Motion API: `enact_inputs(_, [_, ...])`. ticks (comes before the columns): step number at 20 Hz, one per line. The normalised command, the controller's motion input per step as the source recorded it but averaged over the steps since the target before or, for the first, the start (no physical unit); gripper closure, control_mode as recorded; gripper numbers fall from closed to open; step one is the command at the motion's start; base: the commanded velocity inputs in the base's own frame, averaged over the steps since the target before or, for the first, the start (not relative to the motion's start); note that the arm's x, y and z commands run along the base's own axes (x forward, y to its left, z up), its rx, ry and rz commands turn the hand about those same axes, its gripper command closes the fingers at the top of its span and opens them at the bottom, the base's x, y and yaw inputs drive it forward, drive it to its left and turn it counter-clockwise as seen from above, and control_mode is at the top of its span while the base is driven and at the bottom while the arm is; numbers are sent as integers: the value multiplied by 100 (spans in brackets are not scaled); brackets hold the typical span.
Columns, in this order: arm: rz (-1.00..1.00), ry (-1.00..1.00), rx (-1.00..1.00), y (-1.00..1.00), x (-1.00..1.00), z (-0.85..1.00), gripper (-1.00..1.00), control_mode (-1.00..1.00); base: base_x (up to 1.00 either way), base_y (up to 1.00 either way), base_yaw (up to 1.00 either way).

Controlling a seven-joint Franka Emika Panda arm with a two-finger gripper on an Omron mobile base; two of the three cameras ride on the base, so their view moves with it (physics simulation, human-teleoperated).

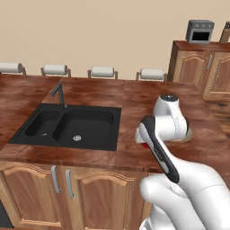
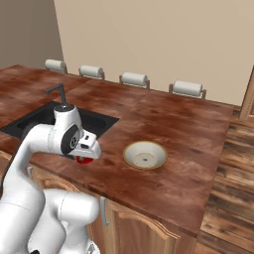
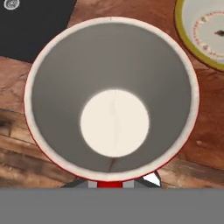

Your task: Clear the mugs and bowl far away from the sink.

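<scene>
My gripper [image 2: 85, 157] points straight down just right of the sink [image 2: 39, 119], near the counter's front edge, and is shut on the handle of a red mug [image 2: 83, 159]. In the hand view I look right into that mug [image 3: 111, 100]: white rim, grey inside, pale bottom, a strip of red at its lower edge. From the left, only a bit of the red mug [image 1: 145, 145] peeks out under the hand. The bowl [image 2: 145, 155], cream with a tan rim, rests on the counter to the mug's right; its rim also shows in the hand view as the bowl [image 3: 205, 30].
The black double-basin sink [image 1: 67, 126] with its dark faucet [image 1: 58, 92] lies left of the arm. Several paper-towel rolls [image 1: 102, 72] line the counter's back edge. A tall cabinet [image 1: 202, 67] with a small oven [image 1: 200, 30] on top stands at the far right.
</scene>
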Motion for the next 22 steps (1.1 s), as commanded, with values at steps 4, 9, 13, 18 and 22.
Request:
enact_inputs(4, [-16, 0, 0, 0, -48, 45, 100, -100, 0, 0, 0])
enact_inputs(9, [3, -11, 0, 0, -58, 52, 100, -100, 0, 0, 0])
enact_inputs(13, [11, -6, 0, 0, -42, 51, 100, -100, 0, 0, 0])
enact_inputs(18, [3, -5, 0, 0, -49, 40, 100, -100, 0, 0, 0])
enact_inputs(22, [0, 0, 0, 0, -23, 48, 100, -100, 0, 0, 0])
